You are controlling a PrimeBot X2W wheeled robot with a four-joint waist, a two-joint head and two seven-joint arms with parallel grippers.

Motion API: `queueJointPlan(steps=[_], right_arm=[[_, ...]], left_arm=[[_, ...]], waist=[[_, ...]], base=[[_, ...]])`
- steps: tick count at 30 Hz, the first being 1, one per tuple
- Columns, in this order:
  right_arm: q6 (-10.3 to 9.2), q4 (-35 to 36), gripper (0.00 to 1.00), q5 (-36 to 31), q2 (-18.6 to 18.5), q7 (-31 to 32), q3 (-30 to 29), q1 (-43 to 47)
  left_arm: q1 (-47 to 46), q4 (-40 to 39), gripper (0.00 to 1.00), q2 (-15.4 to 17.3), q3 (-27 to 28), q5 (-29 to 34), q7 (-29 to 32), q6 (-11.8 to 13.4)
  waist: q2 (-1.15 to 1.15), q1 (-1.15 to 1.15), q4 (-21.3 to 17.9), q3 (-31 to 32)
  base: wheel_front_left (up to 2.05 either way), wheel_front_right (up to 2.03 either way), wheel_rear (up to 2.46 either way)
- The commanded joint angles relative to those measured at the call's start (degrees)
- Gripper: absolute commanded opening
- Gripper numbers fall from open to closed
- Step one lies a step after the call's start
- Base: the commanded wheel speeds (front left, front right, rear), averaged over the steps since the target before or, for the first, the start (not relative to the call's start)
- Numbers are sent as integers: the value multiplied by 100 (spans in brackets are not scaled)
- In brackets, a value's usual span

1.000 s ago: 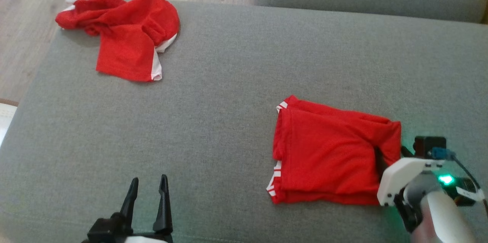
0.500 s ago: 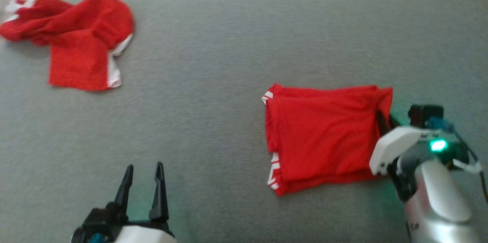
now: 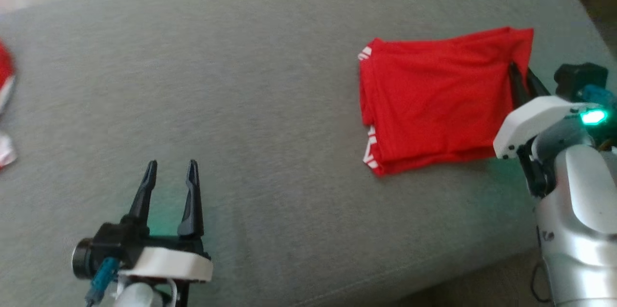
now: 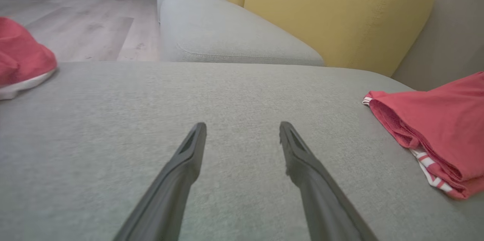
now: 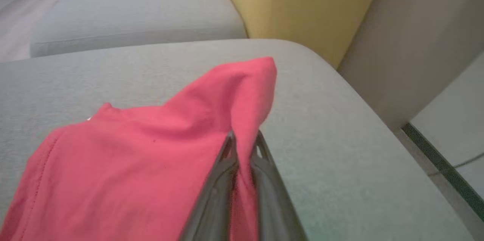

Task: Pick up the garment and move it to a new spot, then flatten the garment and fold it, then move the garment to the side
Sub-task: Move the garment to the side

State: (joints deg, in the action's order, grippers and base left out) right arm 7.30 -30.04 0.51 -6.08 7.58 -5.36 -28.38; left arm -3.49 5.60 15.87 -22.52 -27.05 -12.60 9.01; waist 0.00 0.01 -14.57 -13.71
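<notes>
Matt red cloth garment (image 3: 434, 104), grey woven cushion (image 3: 270, 80)

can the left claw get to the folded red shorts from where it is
Probably yes. Bare grey cushion lies between the open left claw and the folded red shorts, with nothing in the way. The right claw is shut on their right edge, so the striped left edge is free.

The left gripper (image 3: 172, 165) hangs low, its fingers spread wide and pointing forward. The right gripper (image 5: 244, 135) is pinched tight on the right edge of the garment (image 3: 434, 100), wrist seemingly angled down, its pale forearm behind it.
</notes>
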Motion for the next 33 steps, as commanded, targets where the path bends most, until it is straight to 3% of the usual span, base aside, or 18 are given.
queueJointPlan(steps=[1, 7, 15, 23, 32, 33], right_arm=[[19, 228, 0, 42, -28, -33, 155, -280], [19, 78, 0, 87, 23, -123, 331, -567], [19, -377, 0, -2, -240, -131, 361, -1210], [19, -1022, 0, -241, -866, -147, -295, -1864], [19, -1548, 0, -845, -1455, -318, -1226, -2161], [19, -1573, 21, -926, -1450, -363, -1323, -2158]], left_arm=[[-225, -196, 100, 112, 164, 88, 10, 2], [-346, -298, 100, 190, 105, 151, 153, 14], [-428, -411, 100, 248, 99, 179, 217, 65], [-464, -521, 100, 276, 124, 184, 213, 135], [-488, -573, 100, 308, 128, 181, 187, 165], [-487, -570, 100, 305, 124, 179, 183, 169]], waist=[[0, -1, -467, -346], [0, -1, -656, -476], [0, -1, -292, -563], [0, -1, 291, -812], [0, -1, 675, -1002], [0, -1, 691, -1000]], base=[[0, 0, 0], [0, 0, 0], [0, 0, 0], [0, 0, 0], [0, 0, 0], [0, 0, 0]])
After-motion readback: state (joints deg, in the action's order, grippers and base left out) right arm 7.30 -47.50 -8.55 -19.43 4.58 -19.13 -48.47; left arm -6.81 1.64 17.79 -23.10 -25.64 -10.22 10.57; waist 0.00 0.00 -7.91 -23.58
